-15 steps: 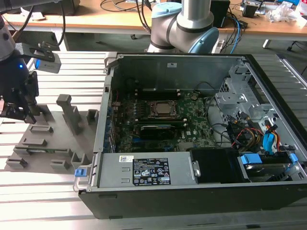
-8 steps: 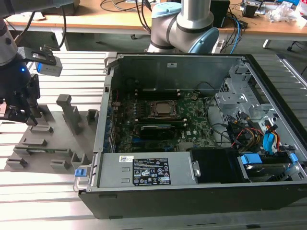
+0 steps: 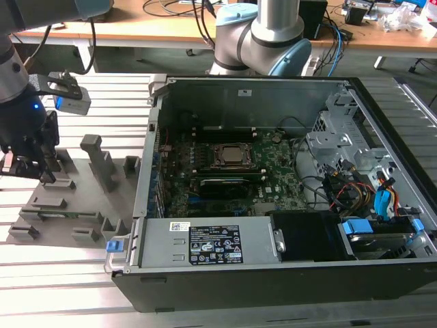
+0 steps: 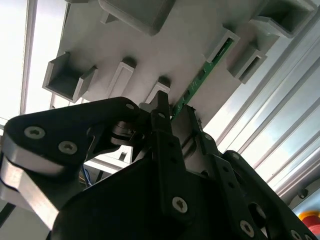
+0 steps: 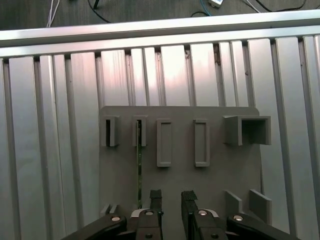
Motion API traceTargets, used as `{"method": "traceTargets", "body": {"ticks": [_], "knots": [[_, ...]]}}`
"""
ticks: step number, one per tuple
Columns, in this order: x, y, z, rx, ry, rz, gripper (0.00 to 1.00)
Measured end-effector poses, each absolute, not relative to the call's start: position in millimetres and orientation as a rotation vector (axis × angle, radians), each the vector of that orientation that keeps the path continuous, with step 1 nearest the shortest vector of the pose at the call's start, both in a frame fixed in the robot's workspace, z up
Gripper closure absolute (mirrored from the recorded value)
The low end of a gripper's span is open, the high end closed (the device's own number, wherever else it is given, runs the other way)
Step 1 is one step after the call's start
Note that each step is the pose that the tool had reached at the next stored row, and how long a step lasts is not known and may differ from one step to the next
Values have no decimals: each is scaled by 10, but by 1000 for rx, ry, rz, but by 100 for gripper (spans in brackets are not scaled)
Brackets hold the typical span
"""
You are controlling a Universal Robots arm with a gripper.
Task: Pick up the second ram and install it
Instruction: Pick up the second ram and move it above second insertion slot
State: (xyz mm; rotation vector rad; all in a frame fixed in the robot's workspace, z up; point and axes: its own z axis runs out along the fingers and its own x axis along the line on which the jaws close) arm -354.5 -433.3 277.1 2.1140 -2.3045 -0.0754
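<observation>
The open computer (image 3: 273, 287) sits beside the grey tray (image 3: 75, 205). The gripper (image 5: 171, 200) hangs over the tray, jaws apart, holding nothing. The thin green ram stick (image 5: 138, 165) stands on edge in a tray slot. If the jaws drop a bit off line, they could knock or bend it.

There's the green second ram (image 5: 138, 165), a thin stripe on the matte grey holder tray (image 5: 220, 175). Black end effector (image 5: 171, 197); the surface (image 5: 50, 125) is silver with lengthwise ribbing. Green motherboard (image 3: 280, 174), black case (image 3: 273, 287).
</observation>
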Motion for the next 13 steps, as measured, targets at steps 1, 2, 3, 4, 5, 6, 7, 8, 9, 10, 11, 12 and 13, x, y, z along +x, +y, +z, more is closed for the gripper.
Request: {"method": "traceTargets", "body": {"ticks": [1,2,3,4,5,6,7,8,9,10,11,12,13], "knots": [[-3545,-4344,2763,2114,-2304,-75,70],[-3546,-4369,2748,2114,-2304,-75,70],[-3546,-4394,2732,2114,-2304,-75,70],[-3547,-4408,2721,2114,-2304,-76,70],[-3548,-4418,2710,2114,-2304,-75,70],[-3548,-4433,2684,2114,-2304,-75,70],[-3549,-4440,2665,2114,-2304,-75,70],[-3549,-4442,2650,2114,-2304,-75,70],[-3549,-4445,2632,2114,-2304,-75,70],[-3548,-4447,2615,2114,-2304,-75,70],[-3549,-4448,2601,2114,-2304,-76,70],[-3549,-4449,2576,2114,-2304,-75,70],[-3549,-4451,2561,2114,-2304,-75,70]]}}
